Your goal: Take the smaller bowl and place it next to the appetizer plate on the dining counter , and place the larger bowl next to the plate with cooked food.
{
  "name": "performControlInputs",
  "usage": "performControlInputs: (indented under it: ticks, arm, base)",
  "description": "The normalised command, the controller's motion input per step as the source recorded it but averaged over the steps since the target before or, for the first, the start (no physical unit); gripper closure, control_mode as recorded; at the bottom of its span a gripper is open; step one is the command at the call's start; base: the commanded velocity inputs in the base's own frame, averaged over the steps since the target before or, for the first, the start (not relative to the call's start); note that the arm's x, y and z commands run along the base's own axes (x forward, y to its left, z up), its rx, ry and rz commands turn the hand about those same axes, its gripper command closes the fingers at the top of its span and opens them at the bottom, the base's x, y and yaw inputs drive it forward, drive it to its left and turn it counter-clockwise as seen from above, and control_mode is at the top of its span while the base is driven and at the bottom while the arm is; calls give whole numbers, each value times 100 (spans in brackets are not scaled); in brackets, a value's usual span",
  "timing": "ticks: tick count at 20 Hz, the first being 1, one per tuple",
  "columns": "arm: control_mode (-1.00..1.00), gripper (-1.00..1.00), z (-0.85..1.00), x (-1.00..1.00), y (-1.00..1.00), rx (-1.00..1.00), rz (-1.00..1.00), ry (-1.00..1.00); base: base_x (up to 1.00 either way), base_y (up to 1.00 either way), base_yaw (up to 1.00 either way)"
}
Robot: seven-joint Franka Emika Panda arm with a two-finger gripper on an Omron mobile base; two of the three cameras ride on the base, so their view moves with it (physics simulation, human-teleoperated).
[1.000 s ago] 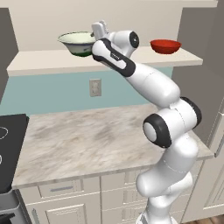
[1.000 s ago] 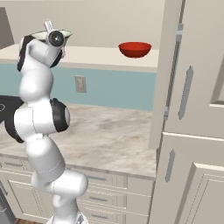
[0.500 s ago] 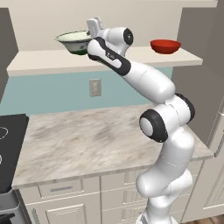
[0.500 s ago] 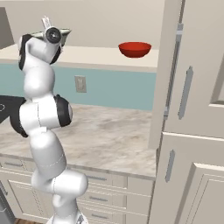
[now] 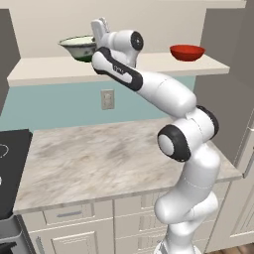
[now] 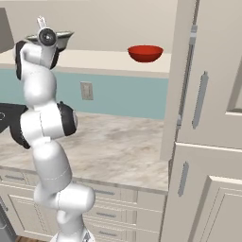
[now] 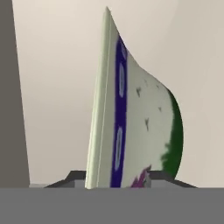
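While the arm is reaching up to the high shelf (image 5: 30, 73) in the left base view, the gripper (image 5: 97, 45) is sitting right at the near right edge of the larger bowl (image 5: 77, 46), which it is holding slightly tilted above the left part of the shelf. The smaller bowl (image 5: 187, 51) is resting well apart on the same shelf, far over to the right, and the marbled tabletop (image 5: 99, 158) below is carrying neither bowl.

In the right base view, the wrist is covering most of the larger bowl (image 6: 64, 34); just its rim is peeking out on either side of the hand, so the bowl is lying directly beyond the hand, toward the wall. The smaller bowl (image 6: 145, 52) is sitting to the right, by the tall cabinet (image 6: 208, 118).

In the hand view, the larger bowl (image 7: 131, 122) is rising edge-on between the two finger tips, its rim running straight away from the camera. The jaws are straddling that rim, one finger inside and one outside, and are holding it. Any lift is probably depending on that rim staying centred between them.
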Motion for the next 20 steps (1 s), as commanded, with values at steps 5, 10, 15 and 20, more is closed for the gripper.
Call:
performControlInputs:
  ticks: [5, 10, 15, 20]
  arm:
    - [-100, 100, -35, -50, -38, 0, 0, 0]
    - [-100, 100, -10, -89, -68, 1, -7, -6]
    - [-100, 100, 19, -100, -58, 11, -13, -6]
    - [-100, 100, 43, -100, -40, 15, -10, 0]
  base:
    - [0, 0, 0]
    - [0, 0, 0]
    - [0, 0, 0]
    - [0, 0, 0]
